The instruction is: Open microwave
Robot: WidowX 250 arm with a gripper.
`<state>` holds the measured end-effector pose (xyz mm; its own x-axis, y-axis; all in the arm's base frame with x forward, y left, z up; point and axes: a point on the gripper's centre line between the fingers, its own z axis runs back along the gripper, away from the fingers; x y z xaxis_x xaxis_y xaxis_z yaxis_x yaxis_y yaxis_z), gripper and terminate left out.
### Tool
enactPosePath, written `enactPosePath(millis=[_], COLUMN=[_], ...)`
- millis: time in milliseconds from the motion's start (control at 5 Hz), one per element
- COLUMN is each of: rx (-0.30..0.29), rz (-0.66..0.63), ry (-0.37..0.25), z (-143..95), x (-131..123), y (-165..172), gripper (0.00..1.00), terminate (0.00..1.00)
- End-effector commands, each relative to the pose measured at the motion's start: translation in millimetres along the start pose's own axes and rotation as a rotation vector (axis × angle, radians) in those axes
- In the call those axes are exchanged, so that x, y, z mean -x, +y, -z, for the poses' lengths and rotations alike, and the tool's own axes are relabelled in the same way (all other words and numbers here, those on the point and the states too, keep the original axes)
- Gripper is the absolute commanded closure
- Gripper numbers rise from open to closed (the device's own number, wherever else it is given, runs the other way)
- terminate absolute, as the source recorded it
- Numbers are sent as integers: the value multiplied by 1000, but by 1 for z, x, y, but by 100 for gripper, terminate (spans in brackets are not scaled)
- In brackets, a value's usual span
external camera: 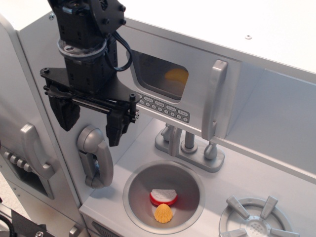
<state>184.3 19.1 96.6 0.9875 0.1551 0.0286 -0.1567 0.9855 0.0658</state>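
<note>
Grey toy kitchen fills the view; its microwave sits at the far centre, door closed, bar handle on its right. Left of it the gripper hovers, fingers spread and empty, above the wall phone.

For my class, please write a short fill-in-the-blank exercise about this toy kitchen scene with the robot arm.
1. The microwave door is ____.
2. The gripper hangs with its fingers ____, holding nothing.
3. The red and white toy food lies in the ____.
4. The faucet stands below the microwave's ____ handle.

Missing words: closed; open; sink; vertical
</note>
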Motion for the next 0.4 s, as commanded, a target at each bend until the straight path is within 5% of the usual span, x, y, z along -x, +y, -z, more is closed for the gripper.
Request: enactPosePath(millis=[0,200], rx=[0,74], rz=[0,38], ry=[0,-47], z=[0,-4], x=[0,-19], y=[0,-38], gripper=[0,0], terminate=[0,0])
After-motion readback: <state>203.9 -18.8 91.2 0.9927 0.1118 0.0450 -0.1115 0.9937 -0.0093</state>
